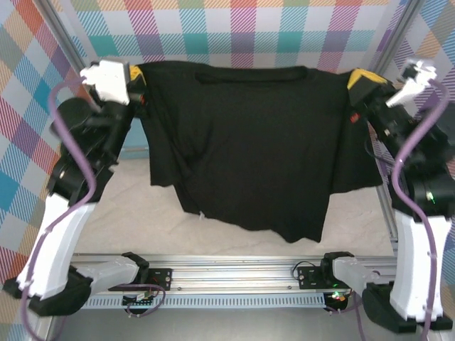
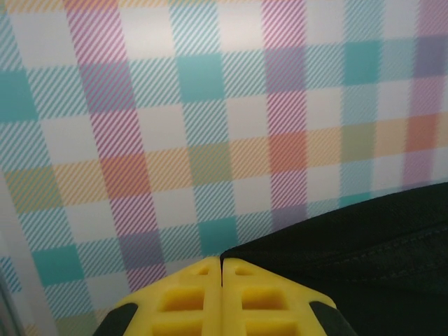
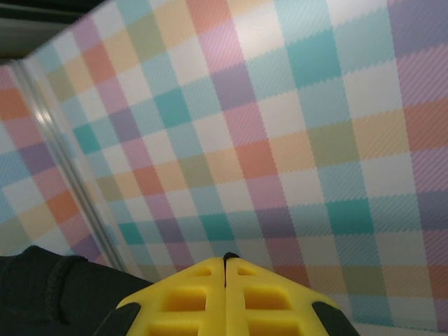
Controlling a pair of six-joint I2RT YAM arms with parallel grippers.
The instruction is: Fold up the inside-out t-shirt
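While 1 t-shirt (image 1: 249, 142) hangs, left end effector (image 1: 136, 74), right end effector (image 1: 360, 79) — 2 clamped on it

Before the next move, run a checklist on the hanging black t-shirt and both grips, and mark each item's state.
1. Left gripper shut on one top corner of the soft black short-sleeved cloth t-shirt: ok.
2. Right gripper shut on the opposite top corner: ok.
3. Top edge stretched fairly straight between the two grips: ok.
4. Bottom hem hanging even: not ok; it is ragged and sags lowest right of centre.
5. Hem clear of the pale table: cannot tell from above.
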